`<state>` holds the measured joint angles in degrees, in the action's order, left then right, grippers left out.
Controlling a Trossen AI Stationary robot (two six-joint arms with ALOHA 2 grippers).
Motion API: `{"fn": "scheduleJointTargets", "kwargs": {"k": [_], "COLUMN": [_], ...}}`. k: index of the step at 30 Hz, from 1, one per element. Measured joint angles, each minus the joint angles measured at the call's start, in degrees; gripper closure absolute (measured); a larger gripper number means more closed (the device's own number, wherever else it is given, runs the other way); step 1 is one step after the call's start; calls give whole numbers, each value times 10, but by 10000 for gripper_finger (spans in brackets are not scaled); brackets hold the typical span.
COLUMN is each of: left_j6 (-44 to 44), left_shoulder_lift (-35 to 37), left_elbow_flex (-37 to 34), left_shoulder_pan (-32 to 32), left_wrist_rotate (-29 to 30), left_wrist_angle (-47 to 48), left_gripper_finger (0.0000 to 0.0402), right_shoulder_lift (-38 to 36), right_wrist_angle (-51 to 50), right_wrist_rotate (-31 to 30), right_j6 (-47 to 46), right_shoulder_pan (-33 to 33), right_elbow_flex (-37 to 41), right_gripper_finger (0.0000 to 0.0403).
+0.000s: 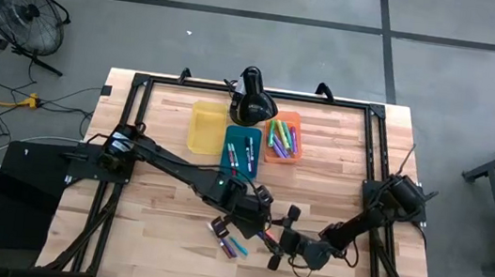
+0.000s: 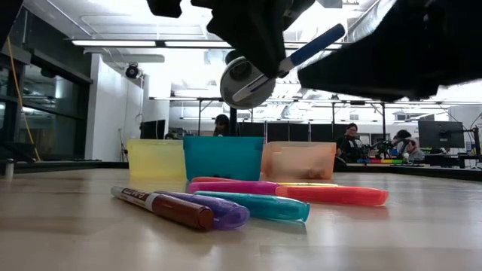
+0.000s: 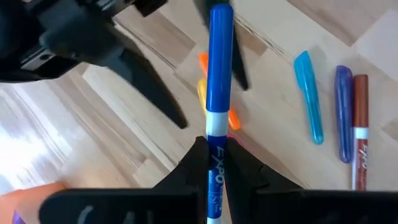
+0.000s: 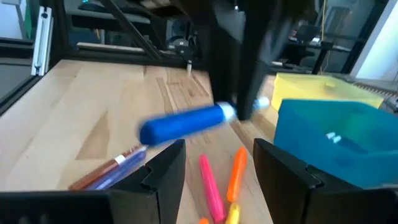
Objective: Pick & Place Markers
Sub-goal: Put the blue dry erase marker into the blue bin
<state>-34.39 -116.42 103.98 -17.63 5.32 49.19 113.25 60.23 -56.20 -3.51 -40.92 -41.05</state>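
From above, both arms meet near the wooden counter's [image 1: 164, 204] front edge. At counter level, loose markers [image 2: 248, 203] lie before three plastic bins [image 2: 223, 157]. Left fingers [image 3: 193, 171] grip a blue-capped white marker [image 3: 217, 74]; right fingers [image 4: 166, 168] stand open just beneath it.

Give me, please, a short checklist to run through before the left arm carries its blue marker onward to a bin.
1. Left gripper shut on the blue-capped white-barrelled marker: ok.
2. Marker lifted clear of the wooden table: ok.
3. Right gripper open, empty: ok.
4. Right gripper apart from the held marker: cannot tell; they are close.
5. Teal plastic bin has room: ok.
6. Loose markers, like the teal one, lying undisturbed: ok.
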Motion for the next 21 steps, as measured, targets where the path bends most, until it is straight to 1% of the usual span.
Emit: {"fn": "scheduleJointTargets", "kwargs": {"k": [6,16,18,21], "left_j6": [1,2,2,4], "left_shoulder_lift": [0,0,0,0], "left_elbow_flex": [0,0,0,0], "left_shoulder_pan": [0,0,0,0], "left_wrist_rotate": [0,0,0,0], "left_wrist_angle": [-8,-11,-11,-11], "left_gripper_finger": [383,383,383,383], "right_shoulder_lift": [0,0,0,0], "right_wrist_angle": [0,0,0,0], "right_wrist_rotate": [-12,-18,-18,-19], "right_j6": [48,65,66,66], "right_shoulder_pan": [-10,-11,-11,-11], "right_elbow_flex": [-26,-36,-36,-36], "right_gripper_finger": [226,228,234,254]}}
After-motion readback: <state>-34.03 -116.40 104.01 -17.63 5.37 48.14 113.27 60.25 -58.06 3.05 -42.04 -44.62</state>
